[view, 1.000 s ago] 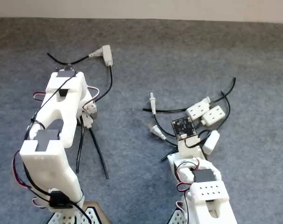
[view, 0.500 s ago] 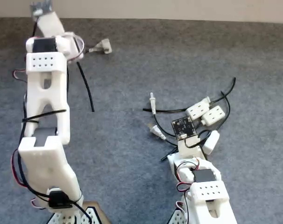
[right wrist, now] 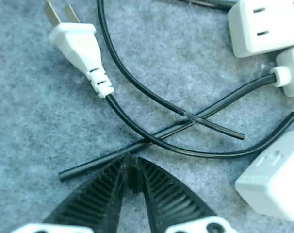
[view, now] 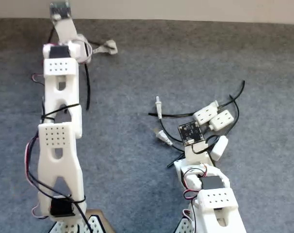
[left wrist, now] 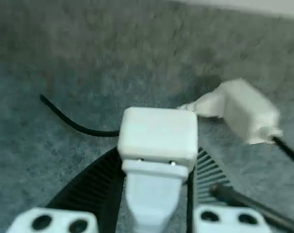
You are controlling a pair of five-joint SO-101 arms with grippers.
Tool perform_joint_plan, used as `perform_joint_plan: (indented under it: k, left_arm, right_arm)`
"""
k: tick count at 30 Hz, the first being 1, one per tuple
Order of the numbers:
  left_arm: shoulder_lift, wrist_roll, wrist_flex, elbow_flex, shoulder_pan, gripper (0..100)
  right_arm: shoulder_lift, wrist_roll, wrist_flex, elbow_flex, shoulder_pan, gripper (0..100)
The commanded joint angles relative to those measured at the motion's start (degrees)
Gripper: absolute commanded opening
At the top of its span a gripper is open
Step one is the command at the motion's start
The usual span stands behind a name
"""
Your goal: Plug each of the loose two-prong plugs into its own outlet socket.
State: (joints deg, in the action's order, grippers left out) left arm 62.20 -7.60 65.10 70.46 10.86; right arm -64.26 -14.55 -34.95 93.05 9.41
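**Stretched to the far edge, white block in the claw**

Swung the left arm (view: pixel 64 179) out from mid-table to the far edge of the grey carpet (view: pixel 137 73) within the last second; kept the right arm (view: pixel 215 199) where it was. Pinching a white block (left wrist: pixel 159 138) between the jaws of the left gripper (left wrist: pixel 156 158); cannot tell whether plug or socket. Just beside it on the carpet, a second white piece (left wrist: pixel 246 116) on a black cord (left wrist: pixel 287 151). Pressed together and empty at the right gripper (right wrist: pixel 132 169), tips at a black cable (right wrist: pixel 186 121). Lying loose nearby: a two-prong plug (right wrist: pixel 79 41), another plug (view: pixel 158 106), and an outlet socket (view: pixel 205 115) side by side with a second socket (view: pixel 221 120).
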Motion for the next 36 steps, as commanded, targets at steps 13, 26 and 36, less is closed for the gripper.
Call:
perform_joint_plan:
  k: [13, 26, 36]
  left_arm:
    - [1.4, 0.3, 12.8, 24.7, 3.1, 37]
    - [-27.4, 0.5, 29.4, 24.5, 4.2, 37]
    - [-44.1, 0.3, 36.7, 14.3, 9.5, 37]
  right_arm:
    - [-0.6, 0.4, 1.4, -0.1, 0.6, 0.9]
    - [-0.6, 0.1, 1.3, 0.9, 2.7, 0.9]
    - [-0.6, 0.4, 1.3, 0.9, 2.3, 0.9]
